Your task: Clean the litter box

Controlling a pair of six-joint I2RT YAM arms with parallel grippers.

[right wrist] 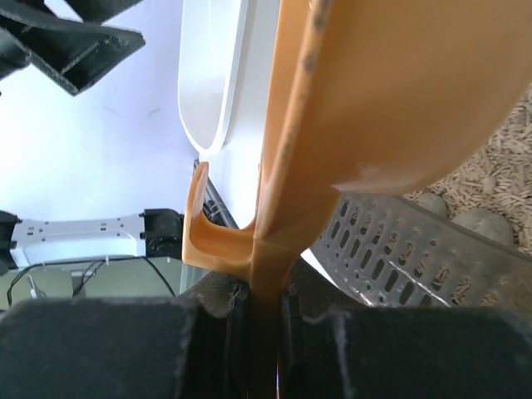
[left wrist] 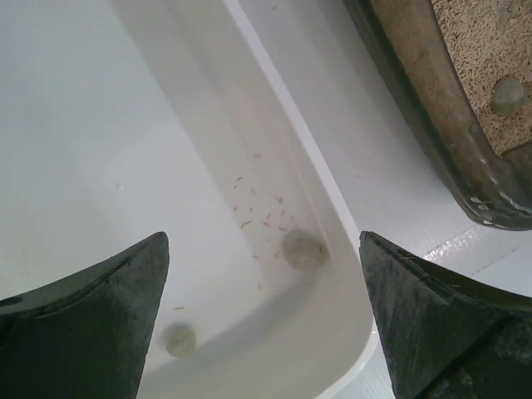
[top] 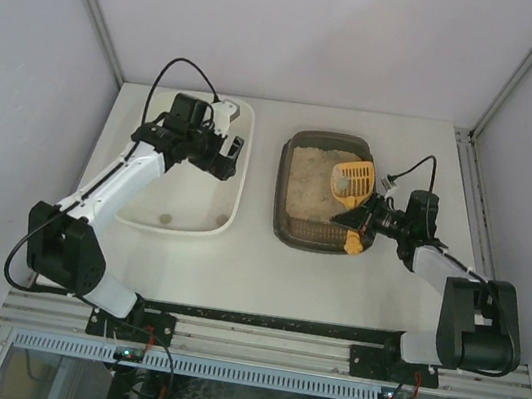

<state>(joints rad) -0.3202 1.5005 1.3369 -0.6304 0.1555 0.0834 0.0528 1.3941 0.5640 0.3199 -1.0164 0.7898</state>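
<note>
1. Litter box [top: 281, 192]: dark, thick-rimmed tray of beige litter, right of centre on the worktop [top: 332, 291] and nearer its far edge. Only one rim corner seen from the left wrist, cut off by the frame.
2. White tub [top: 236, 200]: just left of the litter box and apart from it, toward the far left corner. Far end partly hidden under the left arm.
3. Left gripper [top: 226, 148]: above the tub's far right part, jaws spread wide with nothing between them.
4. Grey clumps: two on the tub floor [left wrist: 302, 249], [left wrist: 179, 340] among a few stray grains, and at least two on the litter [left wrist: 508, 95].
5. Right gripper [right wrist: 264, 307]: pinched tight on the handle of the yellow scoop [top: 352, 183]. Fingertips hard to make out from above.
6. Scoop blade: over the right half of the litter, handle end over the near rim. Contact with the litter not discernible; only the underside seen from the right wrist, contents hidden.
7. Grey slotted panel [right wrist: 399, 249]: below the scoop, identity unclear.
</note>
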